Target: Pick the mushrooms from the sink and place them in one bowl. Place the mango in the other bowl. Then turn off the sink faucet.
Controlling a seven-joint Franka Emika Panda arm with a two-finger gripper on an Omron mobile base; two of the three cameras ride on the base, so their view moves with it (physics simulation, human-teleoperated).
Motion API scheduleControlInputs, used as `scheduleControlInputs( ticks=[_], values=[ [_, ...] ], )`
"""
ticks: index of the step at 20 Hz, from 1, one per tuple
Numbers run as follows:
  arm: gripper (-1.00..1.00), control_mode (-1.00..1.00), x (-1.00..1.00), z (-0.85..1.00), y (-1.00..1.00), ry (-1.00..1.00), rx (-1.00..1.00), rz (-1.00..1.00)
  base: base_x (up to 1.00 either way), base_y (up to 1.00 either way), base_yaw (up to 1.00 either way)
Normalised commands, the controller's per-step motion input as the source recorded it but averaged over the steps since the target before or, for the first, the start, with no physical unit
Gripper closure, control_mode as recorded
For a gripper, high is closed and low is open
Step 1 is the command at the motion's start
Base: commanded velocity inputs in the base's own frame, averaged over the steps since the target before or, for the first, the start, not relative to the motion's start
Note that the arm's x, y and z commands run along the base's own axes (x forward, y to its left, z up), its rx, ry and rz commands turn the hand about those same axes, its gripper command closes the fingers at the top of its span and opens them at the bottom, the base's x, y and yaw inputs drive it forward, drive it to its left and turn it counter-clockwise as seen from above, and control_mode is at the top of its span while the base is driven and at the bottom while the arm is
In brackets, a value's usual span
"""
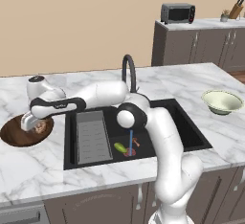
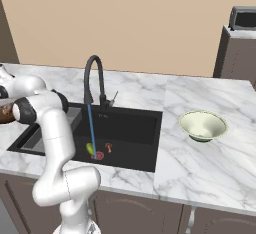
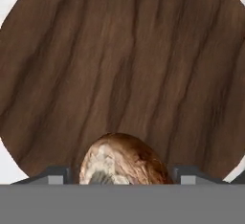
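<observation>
Between jaws: mushroom (image 3: 125,160), over wooden bowl (image 3: 119,65).

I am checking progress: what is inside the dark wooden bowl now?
One tan-brown mushroom lies in the dark brown wooden bowl, between the end effector's tips; the mushroom's underside is hidden.

Grained dark wooden bowl (image 3: 143,50); marble counter (image 1: 191,74)

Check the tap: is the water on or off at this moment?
On. A thin blue stream falls from the faucet spout into the sink, landing near the drain in both base views.
</observation>
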Motion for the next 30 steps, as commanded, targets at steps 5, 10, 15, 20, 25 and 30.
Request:
scheduleControlInputs(
  ticks=[5, 10, 15, 20, 25, 30],
  values=[
    [-1.00, -1.00, 0.00, 0.00, -0.28, -0.15, 0.00, -0.15, 0.00, 0.00, 0.00],
    [-1.00, -1.00, -0.10, 0.18, -0.72, -0.21, 0.05, -0.19, 0.00, 0.00, 0.00],
    [-1.00, -1.00, -0.30, 0.49, -1.00, -0.21, 0.17, -0.15, 0.00, 0.00, 0.00],
    [-1.00, -1.00, -0.52, 0.36, -1.00, -0.16, 0.22, -0.17, 0.00, 0.00, 0.00],
    [-1.00, -1.00, -0.60, 0.51, -1.00, -0.09, 0.28, -0.23, 0.00, 0.00, 0.00],
    [-1.00, -1.00, -0.41, 0.72, -0.93, 0.00, 0.15, -0.20, 0.00, 0.00, 0.00]
  ],
)
